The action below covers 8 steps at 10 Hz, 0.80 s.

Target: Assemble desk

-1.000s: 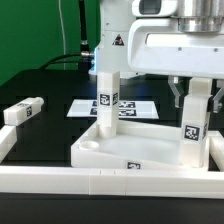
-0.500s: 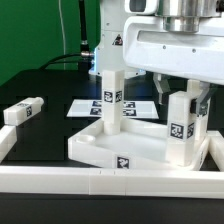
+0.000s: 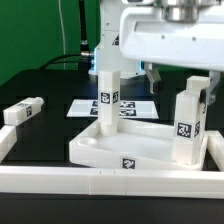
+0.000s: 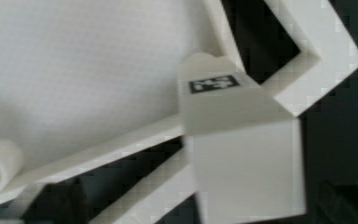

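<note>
1. Gripper (image 3: pixel 180 78) fingers sit at the upper right of the exterior view, partly hidden under the big white wrist housing; we see them spread apart, one dark finger (image 3: pixel 152 76) to the left of the right-hand leg's top and the other near its right side, gripping nothing.
2. We see the tabletop (image 3: pixel 115 150) at lower centre of the exterior view, a white tray with a raised rim, carrying a black-and-white tag on its front wall.
3. Three legs stand upright in it: the rear leg (image 3: pixel 107 98) at centre frame and two legs at the right, each with a tag on its side.
4. A fourth leg (image 3: pixel 24 110) lies on the black table (image 3: pixel 50 85) at the left edge, well apart from the tabletop.
5. We see the marker board (image 3: pixel 85 105) flat behind the tabletop, partly hidden by the rear leg.
6. White rails (image 3: pixel 110 182) run along the bottom of the frame.
7. In the wrist view, a leg (image 4: pixel 238 140) with a small tag near its tip crosses the frame's centre beside the tabletop (image 4: pixel 87 80).
8. No brand or readable writing shows; we can make out only a black triangle sticker (image 3: pixel 118 41) on the arm.
</note>
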Tool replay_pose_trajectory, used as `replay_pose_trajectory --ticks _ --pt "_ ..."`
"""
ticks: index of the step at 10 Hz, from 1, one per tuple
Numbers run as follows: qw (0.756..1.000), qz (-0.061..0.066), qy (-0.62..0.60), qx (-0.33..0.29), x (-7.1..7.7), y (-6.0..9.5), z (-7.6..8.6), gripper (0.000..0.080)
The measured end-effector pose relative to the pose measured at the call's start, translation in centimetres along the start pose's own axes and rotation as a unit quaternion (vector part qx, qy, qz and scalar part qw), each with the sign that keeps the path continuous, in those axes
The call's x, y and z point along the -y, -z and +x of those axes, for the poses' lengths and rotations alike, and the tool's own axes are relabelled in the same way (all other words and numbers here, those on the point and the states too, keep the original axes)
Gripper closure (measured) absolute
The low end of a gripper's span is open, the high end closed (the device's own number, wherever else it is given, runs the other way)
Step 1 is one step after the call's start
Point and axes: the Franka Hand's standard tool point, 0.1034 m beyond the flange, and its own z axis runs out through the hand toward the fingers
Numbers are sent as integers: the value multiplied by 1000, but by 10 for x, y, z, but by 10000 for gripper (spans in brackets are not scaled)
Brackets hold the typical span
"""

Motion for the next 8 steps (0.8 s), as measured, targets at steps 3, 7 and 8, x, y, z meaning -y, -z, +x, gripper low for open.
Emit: replay_pose_trajectory --ticks 3,7,8 --pt "1000 2 15 -4 -43 15 25 150" --pt "1000 0 19 -1 -37 11 19 150" --pt "1000 0 19 -1 -37 11 19 150"
